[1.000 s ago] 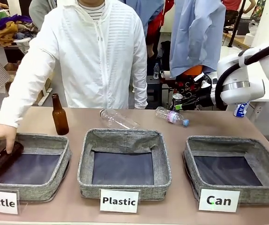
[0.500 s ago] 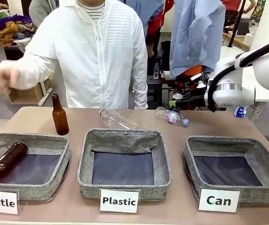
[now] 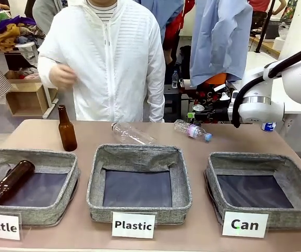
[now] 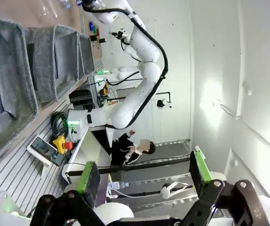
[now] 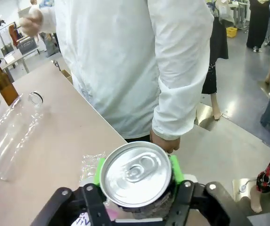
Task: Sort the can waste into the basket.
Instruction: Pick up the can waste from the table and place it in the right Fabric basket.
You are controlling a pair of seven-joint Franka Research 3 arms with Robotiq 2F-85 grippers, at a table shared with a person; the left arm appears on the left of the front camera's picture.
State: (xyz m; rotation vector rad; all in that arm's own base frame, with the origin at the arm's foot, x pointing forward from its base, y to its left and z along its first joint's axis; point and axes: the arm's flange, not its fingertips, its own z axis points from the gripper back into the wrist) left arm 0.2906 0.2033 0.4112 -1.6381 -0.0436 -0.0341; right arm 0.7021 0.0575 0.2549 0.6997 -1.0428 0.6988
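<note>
Right gripper (image 5: 135, 183): jaws spread a moment ago, now clamped, with a green pad on each side of a silver-topped drink can (image 5: 134, 173).
"Can" basket (image 3: 211, 181): lower and nearer than that gripper; carry likely next.
Left gripper (image 4: 142, 175): pads spread, holding nothing.

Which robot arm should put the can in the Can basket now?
The right arm. The right gripper is shut on the can, and the Can basket sits on the right side of the table. The left gripper is open and empty.
</note>
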